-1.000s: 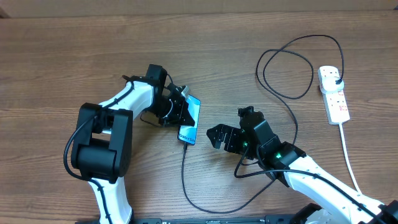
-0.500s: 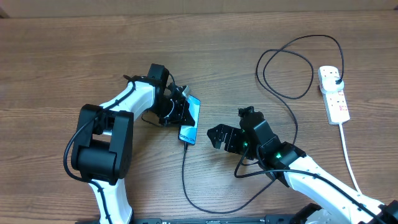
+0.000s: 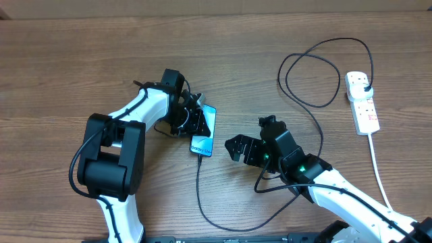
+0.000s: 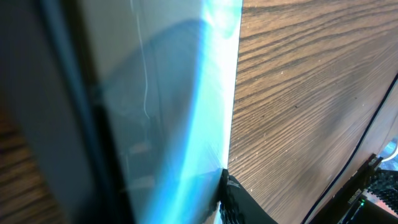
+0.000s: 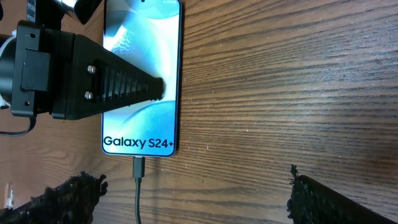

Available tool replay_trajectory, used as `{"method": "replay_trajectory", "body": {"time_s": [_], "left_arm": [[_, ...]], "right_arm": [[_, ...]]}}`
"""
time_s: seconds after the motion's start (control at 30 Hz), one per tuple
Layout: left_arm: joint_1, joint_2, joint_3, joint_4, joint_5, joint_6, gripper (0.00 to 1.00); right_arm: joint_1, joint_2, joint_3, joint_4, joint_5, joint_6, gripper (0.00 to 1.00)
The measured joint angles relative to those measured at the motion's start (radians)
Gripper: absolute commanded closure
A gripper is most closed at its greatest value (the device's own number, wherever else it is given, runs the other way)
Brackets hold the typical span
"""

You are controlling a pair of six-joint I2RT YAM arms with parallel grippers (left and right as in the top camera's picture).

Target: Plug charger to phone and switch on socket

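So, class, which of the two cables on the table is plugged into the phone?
The thin black charger cable; its tip sits in the phone's end. The thick white cord leaves the power strip instead.

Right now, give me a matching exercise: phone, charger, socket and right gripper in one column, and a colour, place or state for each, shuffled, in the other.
1. phone
2. charger
3. socket
4. right gripper

A. white, far right in the overhead view
B. black, tip at the phone's end
C. open, nothing between its fingers
D. screen glowing blue

Pairs: 1-D, 2-B, 3-A, 4-C
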Motion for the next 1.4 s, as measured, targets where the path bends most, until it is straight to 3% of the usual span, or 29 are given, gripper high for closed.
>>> {"method": "replay_trajectory", "body": {"time_s": [0.4, 0.93, 1.4], "left_arm": [[-0.005, -0.003, 0.001, 0.0, -0.013, 0.0, 0.75], [-0.013, -0.015, 0.005, 0.014, -0.04, -0.005, 0.59], [-0.013, -0.016, 0.005, 0.027, -0.043, -0.008, 0.58]], "right_arm": [[0.0, 0.0, 0.0, 0.0, 0.0, 0.0, 0.0], [0.0, 0.0, 0.0, 0.0, 0.0, 0.0, 0.0], [0.0, 0.0, 0.0, 0.0, 0.0, 0.0, 0.0]]}}
